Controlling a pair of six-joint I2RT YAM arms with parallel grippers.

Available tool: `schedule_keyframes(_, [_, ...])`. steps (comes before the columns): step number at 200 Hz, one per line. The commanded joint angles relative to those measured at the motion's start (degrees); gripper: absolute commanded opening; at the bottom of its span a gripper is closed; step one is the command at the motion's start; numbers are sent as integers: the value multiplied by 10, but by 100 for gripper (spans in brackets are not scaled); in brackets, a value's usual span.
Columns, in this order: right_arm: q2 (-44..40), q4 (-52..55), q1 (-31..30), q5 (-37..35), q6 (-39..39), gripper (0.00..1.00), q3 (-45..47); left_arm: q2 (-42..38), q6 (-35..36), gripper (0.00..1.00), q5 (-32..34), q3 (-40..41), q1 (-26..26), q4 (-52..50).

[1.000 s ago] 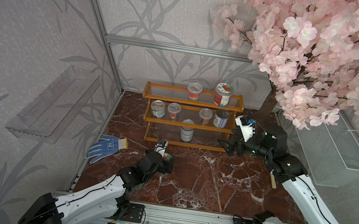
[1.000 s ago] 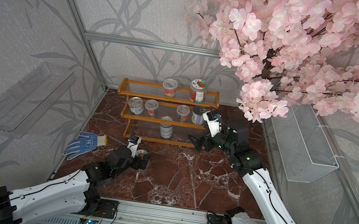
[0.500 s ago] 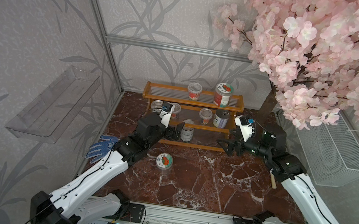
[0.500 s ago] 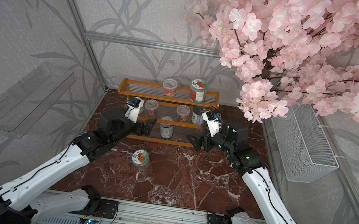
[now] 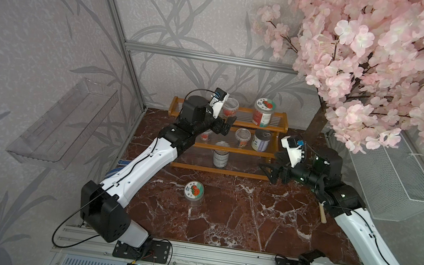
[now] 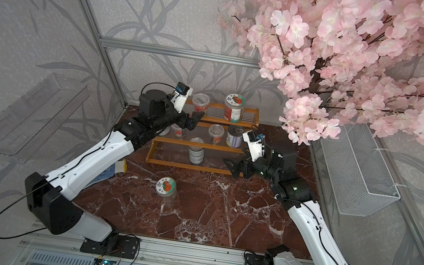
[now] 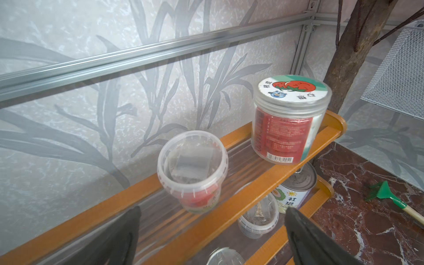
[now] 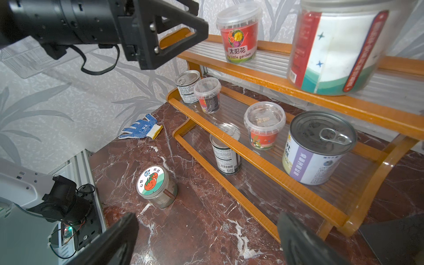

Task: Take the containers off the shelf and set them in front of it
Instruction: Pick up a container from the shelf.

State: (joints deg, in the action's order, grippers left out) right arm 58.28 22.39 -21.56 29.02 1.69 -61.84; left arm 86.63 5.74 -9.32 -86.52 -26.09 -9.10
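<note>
Leaf-print wallpaper is closing in a red marble floor, and the shelf is sitting against the back wall. Far left of the shelf, a clear wall tray is hanging. A blue dotted glove is lying off the shelf's left end.

In front of the shelf, well apart from it, the floor jar is standing upright. Its lid is showing a tomato and what looks like 柿成. I'm judging that one delivered, leaving seven on the shelf.

The left gripper is hovering at the shelf's top tier with its jaws spread and nothing between them. It is facing the top cup without touching it, probably lining up a grab. The cup's red label is reading 太阳花 and "little garden". Beside it the tall jar is standing upright with a tomato lid.

The middle tier is carrying the left tin, dark-label cup, red-label cup and purple-band tin, whose label is starting with 社. The barcode tin is sitting alone on the bottom tier.

The right gripper is hovering high off the shelf's right front corner, jaws wide and holding nothing, likely waiting clear of the other arm.

Right of the shelf, a green rake is lying on the floor and a wire basket is hanging.
</note>
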Motion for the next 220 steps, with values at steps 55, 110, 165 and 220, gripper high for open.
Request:
schedule_keyframes(55, [-24, 23, 12, -18, -6, 99, -14, 89, 17, 100, -5, -102, 6, -21])
schedule_keyframes(110, [-25, 24, 17, -20, -6, 99, -14, 137, 4, 100, 33, -153, 10, -27])
schedule_keyframes(165, [-20, 17, 20, -17, -1, 99, -12, 142, -12, 80, 31, -154, 13, -14])
schedule_keyframes(220, [-12, 12, 21, -17, 0, 99, -13, 141, -12, 68, 21, -156, 15, -6])
